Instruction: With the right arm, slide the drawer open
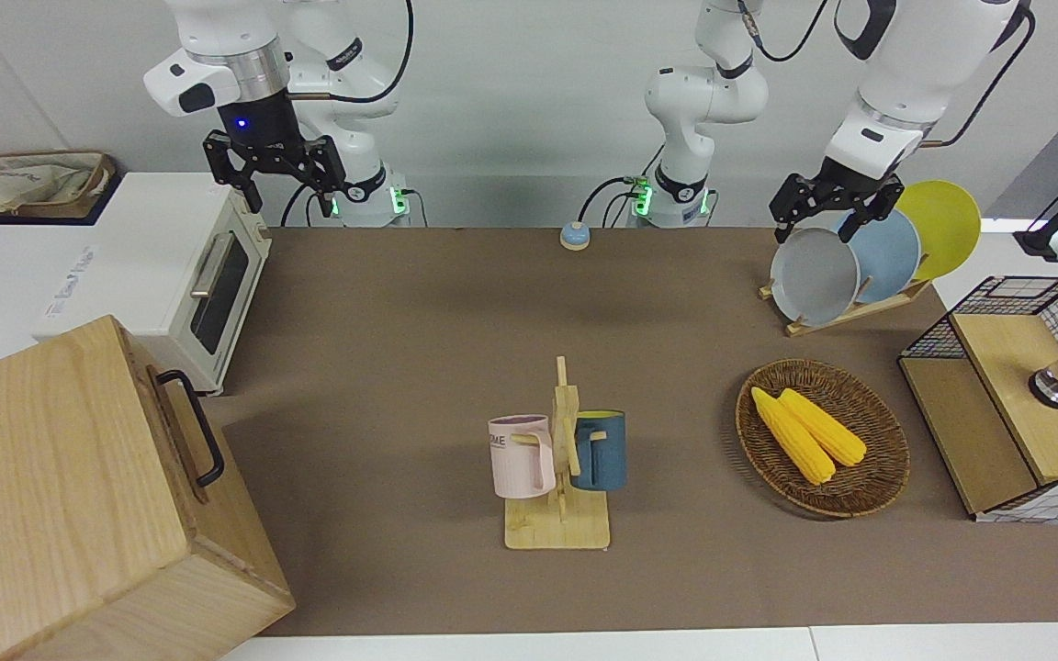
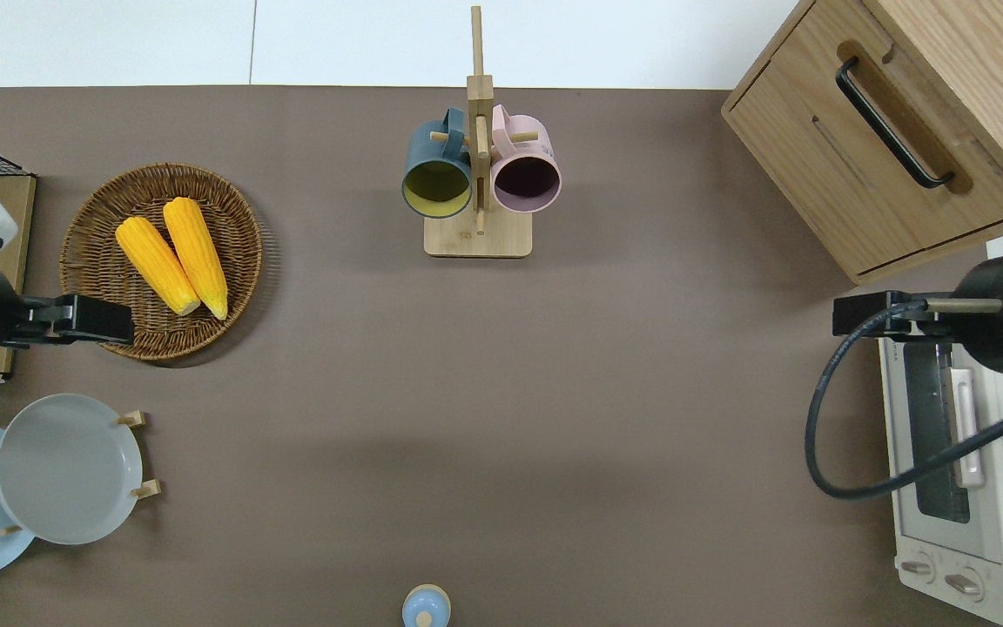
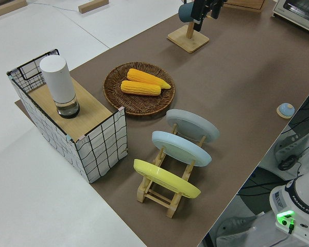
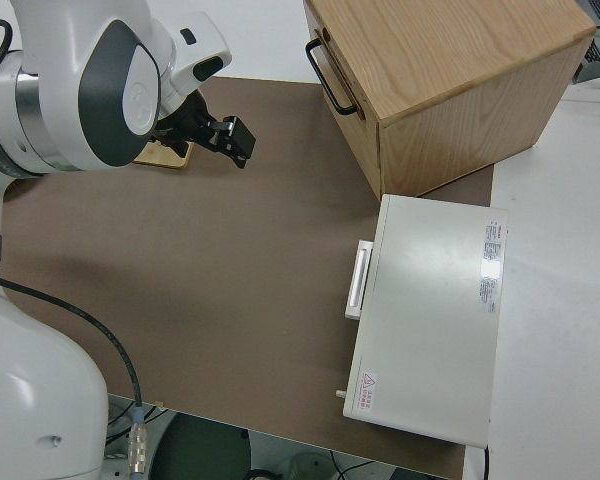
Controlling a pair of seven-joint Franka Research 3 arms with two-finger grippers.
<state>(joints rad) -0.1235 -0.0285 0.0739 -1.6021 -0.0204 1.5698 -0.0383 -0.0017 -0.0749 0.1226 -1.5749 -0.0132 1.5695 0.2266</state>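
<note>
Pale-wood drawer (image 2: 880, 170) sits flush, black U-handle (image 2: 891, 122) untouched; right gripper (image 1: 275, 172) hangs spread apart.

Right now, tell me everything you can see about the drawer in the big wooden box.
The drawer is a wide, shallow pale-wood front set near the top of a big pale wood box at the right arm's end of the table, farther from the robots than the white toaster oven. A black metal U-shaped handle sits in a recess on its front. It looks fully shut, flush with the box. Nothing touches it; the right tool hangs apart from it.
</note>
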